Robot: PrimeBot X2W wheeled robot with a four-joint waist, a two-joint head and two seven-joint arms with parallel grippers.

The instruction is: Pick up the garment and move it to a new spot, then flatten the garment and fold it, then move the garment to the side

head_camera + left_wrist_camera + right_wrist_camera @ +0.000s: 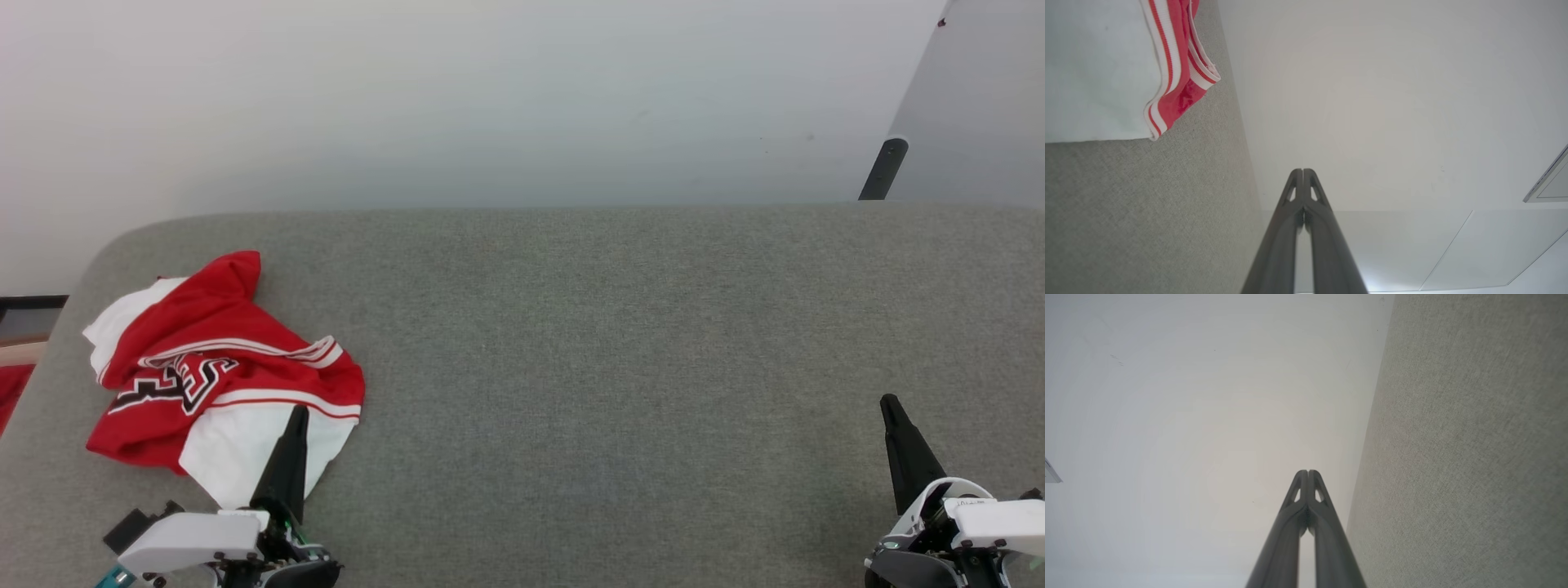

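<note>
The head view takes in the whole garment point(220, 359), crumpled at the desk's point(612, 367) left end, black lettering up. The left wrist view gives its white sleeve and striped trim point(1167, 73) close up, off to one side of the left fingers point(1303, 179). These are pressed together and empty, their tip over the striped trim in the head view. The right fingers point(891, 408), also closed and empty, are well apart from the garment, above bare desk.
</note>
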